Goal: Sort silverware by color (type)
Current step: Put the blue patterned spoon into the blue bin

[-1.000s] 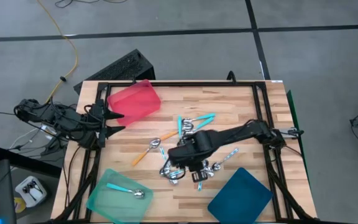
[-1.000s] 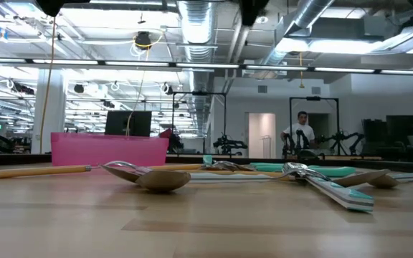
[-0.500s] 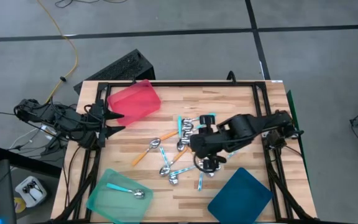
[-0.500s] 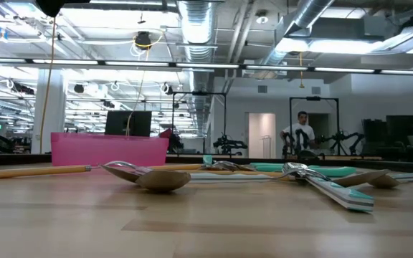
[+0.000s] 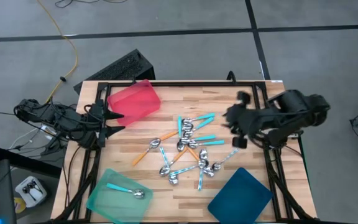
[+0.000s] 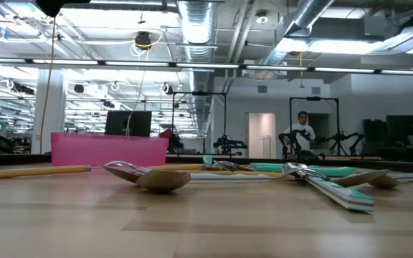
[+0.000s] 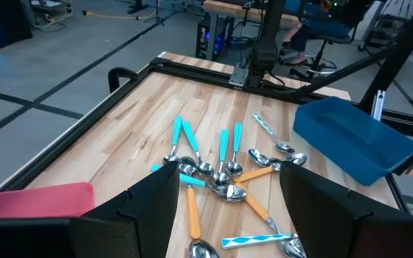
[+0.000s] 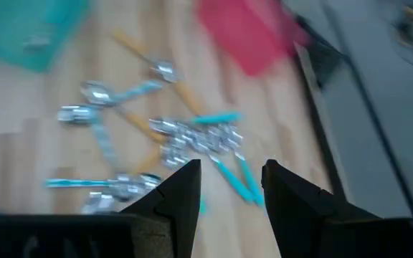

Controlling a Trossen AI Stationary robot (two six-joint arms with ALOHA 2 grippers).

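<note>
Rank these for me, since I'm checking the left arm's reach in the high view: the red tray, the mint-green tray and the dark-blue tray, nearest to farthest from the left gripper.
From the left gripper, parked at the table's left edge:
1. Red tray, right beside it at the far-left corner.
2. Mint-green tray, at the near-left corner.
3. Dark-blue tray, across the table at the near-right.

spoons [image 5: 188,149] cluttering table centre, bare wood around them, red tray [image 5: 133,101], mint tray [image 5: 115,198] and blue tray [image 5: 240,195] at edges
</note>
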